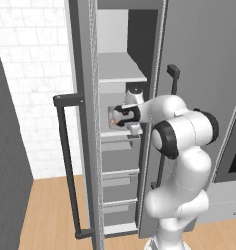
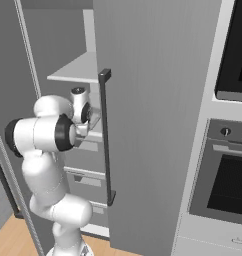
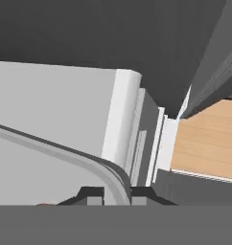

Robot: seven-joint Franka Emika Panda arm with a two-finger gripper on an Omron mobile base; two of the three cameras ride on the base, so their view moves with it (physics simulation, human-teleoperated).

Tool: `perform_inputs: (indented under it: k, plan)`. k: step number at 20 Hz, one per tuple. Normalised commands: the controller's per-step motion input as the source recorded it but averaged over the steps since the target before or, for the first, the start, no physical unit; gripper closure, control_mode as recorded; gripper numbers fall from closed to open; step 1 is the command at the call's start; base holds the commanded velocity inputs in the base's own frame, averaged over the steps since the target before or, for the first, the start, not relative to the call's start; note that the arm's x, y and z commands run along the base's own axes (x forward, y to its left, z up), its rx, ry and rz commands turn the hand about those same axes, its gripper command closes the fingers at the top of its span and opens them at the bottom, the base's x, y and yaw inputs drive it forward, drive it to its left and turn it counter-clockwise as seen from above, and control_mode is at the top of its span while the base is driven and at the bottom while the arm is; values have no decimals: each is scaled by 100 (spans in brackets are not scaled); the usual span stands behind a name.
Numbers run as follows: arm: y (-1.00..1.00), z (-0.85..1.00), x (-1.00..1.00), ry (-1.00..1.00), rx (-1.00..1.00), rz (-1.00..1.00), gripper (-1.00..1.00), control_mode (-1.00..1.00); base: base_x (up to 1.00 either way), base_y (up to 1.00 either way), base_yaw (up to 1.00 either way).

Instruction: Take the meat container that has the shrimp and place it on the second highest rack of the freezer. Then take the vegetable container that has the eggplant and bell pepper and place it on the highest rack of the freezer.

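Inside the open freezer (image 1: pixel 125 58), our end effector (image 3: pixel 115 194) is clenched on the rim of the meat container (image 3: pixel 51 167). The tray sits on the shelf just below the highest rack (image 1: pixel 121 68), an orange speck of shrimp (image 1: pixel 112 120) showing beside the hand.

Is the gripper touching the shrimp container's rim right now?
Touching. In the hand view the gripper has its jaws on either side of the container's curved rim, nearly closed with no gap visible.
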Motion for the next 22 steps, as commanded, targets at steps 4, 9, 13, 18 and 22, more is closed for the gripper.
perform_inputs:
  k: [4, 9, 13, 18, 22]
  plan:
    - [1, -14, 76, 0, 0, -8, 100, -100, 0, 0, 0]
    - [5, -19, 62, 0, 0, -7, -100, -100, 0, 0, 0]
    - [5, -22, 41, -3, 0, -6, -100, -100, 0, 0, 0]
    - [-3, -2, -43, -17, 0, -1, -100, -100, 0, 0, 0]
    - [-18, 5, -100, -19, 0, 0, -100, -100, 0, 0, 0]
